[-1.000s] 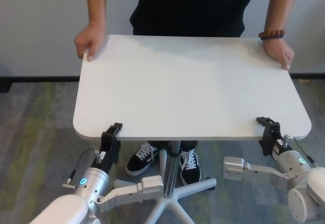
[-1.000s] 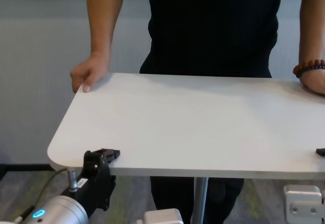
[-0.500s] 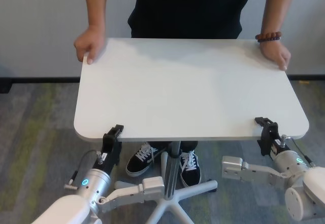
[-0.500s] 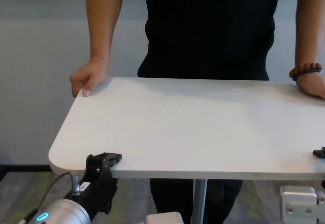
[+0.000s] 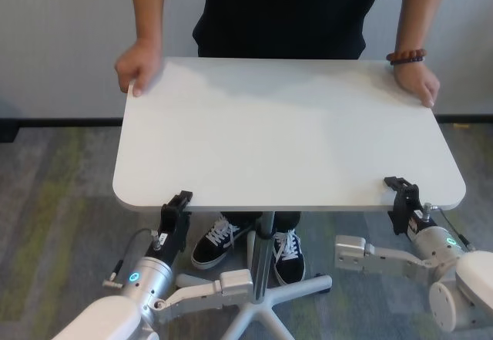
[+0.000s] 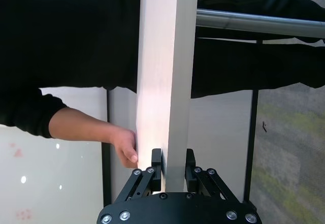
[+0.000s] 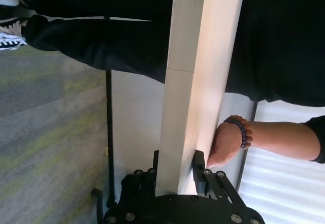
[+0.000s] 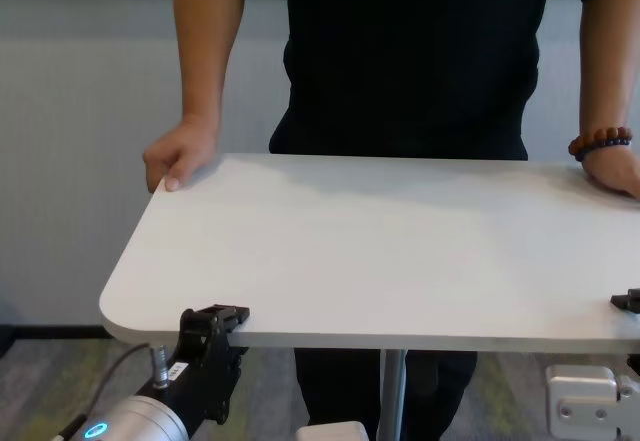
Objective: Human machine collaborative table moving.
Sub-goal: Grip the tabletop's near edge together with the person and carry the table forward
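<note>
With the left gripper (image 5: 176,204) at 7 o'clock and right gripper (image 5: 400,188) at 5 o'clock both clamped on the large matte white rectangular table (image 5: 285,132), and the black-shirted human (image 5: 289,12) holding the 12 o'clock edge, the carry should go best if both arms move level and together.

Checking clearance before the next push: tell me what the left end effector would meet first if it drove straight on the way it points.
The left end effector is clamped on the table edge already, pointing along the tabletop; beyond that, probably the human, whose hand grips the far edge. Depth is unclear.
</note>
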Robot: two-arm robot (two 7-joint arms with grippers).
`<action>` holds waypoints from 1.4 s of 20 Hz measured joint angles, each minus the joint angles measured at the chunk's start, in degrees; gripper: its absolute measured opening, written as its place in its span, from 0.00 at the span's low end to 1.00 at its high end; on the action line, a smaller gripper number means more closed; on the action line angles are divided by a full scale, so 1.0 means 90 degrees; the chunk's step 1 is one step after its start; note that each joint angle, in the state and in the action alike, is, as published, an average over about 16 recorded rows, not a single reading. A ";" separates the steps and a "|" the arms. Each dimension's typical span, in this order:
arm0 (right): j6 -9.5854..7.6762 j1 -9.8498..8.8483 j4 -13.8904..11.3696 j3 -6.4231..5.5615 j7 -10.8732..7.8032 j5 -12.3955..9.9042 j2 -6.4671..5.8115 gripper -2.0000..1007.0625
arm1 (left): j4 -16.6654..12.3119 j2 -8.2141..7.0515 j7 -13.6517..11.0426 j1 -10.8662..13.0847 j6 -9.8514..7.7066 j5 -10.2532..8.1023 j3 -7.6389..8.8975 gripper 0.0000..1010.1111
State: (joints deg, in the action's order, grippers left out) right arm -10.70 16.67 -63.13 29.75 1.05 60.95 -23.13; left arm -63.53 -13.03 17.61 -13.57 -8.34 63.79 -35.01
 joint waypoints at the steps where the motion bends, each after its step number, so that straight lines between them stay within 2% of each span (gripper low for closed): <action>1: -0.0007 0.0004 0.0016 0.0002 0.0016 0.0000 0.0004 0.32 | 0.0011 0.0007 0.0007 -0.0001 0.0002 -0.0011 0.0003 0.27; 9: -0.0071 0.0009 0.0076 0.0003 0.0105 0.0007 0.0020 0.32 | 0.0044 0.0036 0.0045 0.0004 -0.0006 -0.0074 0.0036 0.27; 19: -0.0082 0.0004 0.0071 -0.0002 0.0063 0.0013 0.0017 0.32 | 0.0047 0.0030 0.0017 -0.0006 -0.0016 -0.0056 0.0026 0.27; 24: -0.0081 0.0006 0.0069 0.0000 0.0038 0.0016 0.0015 0.33 | 0.0052 0.0026 0.0002 -0.0012 -0.0019 -0.0044 0.0016 0.32; 28: -0.0079 0.0007 0.0067 0.0001 0.0018 0.0017 0.0013 0.36 | 0.0055 0.0024 -0.0009 -0.0014 -0.0021 -0.0037 0.0011 0.39</action>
State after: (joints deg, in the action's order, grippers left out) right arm -11.41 16.73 -62.52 29.76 1.21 61.11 -23.01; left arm -63.03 -12.82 17.53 -13.70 -8.53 63.45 -34.92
